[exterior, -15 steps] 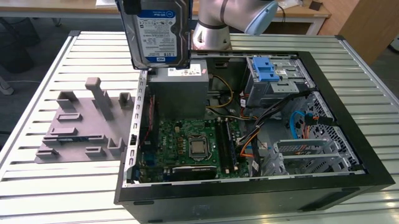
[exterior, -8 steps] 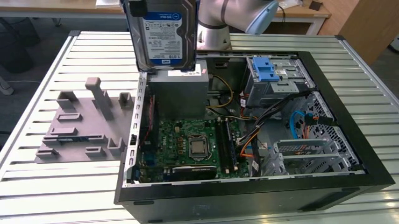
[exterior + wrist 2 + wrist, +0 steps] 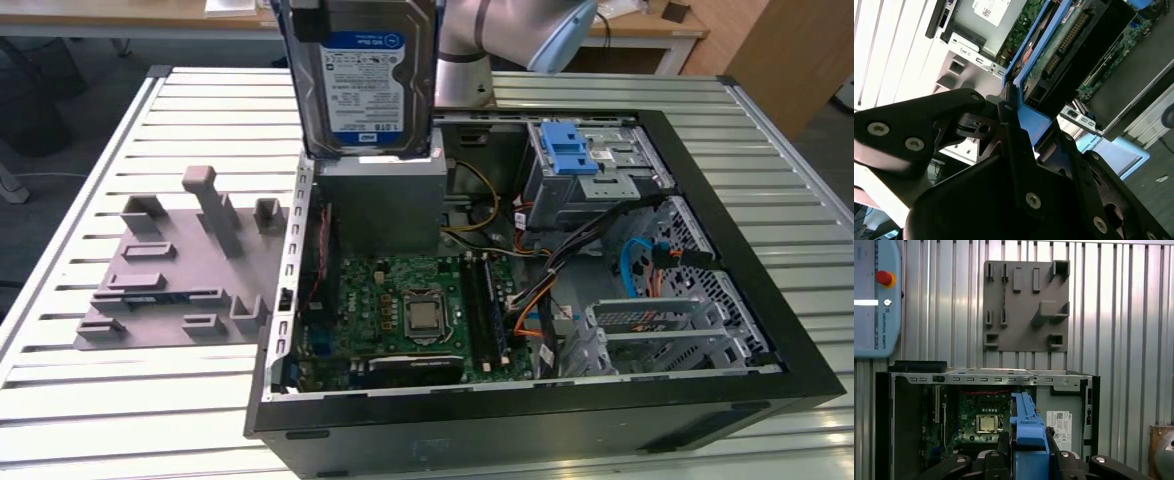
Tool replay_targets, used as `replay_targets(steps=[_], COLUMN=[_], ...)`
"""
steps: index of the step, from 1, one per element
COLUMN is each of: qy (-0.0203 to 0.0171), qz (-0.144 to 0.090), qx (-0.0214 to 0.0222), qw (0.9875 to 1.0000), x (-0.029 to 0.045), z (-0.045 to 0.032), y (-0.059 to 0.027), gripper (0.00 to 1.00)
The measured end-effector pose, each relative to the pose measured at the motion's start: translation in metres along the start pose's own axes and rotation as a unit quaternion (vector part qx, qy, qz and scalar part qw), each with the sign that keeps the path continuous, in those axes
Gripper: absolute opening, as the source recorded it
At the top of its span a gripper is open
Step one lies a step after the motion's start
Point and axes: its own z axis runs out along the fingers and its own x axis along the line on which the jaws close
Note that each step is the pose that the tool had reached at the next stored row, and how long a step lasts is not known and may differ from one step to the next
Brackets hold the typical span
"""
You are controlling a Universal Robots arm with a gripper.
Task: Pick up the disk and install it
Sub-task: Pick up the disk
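The disk (image 3: 363, 80) hangs upright above the back left part of the open computer case (image 3: 534, 400), its blue-and-white label facing the exterior camera. Its lower edge sits just over the grey metal box (image 3: 380, 200) inside the case. In the first wrist view my gripper (image 3: 1026, 446) is shut on the disk's blue plastic frame (image 3: 1026, 425), one black finger on each side. The second wrist view shows the same grip (image 3: 1029, 125) from close, with the disk's green circuit board side (image 3: 1059, 45) and the case below it.
A grey fixture plate (image 3: 174, 270) with raised blocks lies on the slatted table on the exterior view's left of the case. Inside the case are the motherboard (image 3: 414, 310), cables and a drive cage with a blue latch (image 3: 567, 150). A teach pendant (image 3: 876, 295) lies on the table.
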Motion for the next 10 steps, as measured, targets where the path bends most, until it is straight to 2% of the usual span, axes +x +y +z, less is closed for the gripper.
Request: replay_targets(steps=[10], qy=[0.0], qz=[0.0], qx=[-0.0007], qw=[1.0], x=[0.0085], z=[-0.0001], y=[-0.0142], gripper=[0.36])
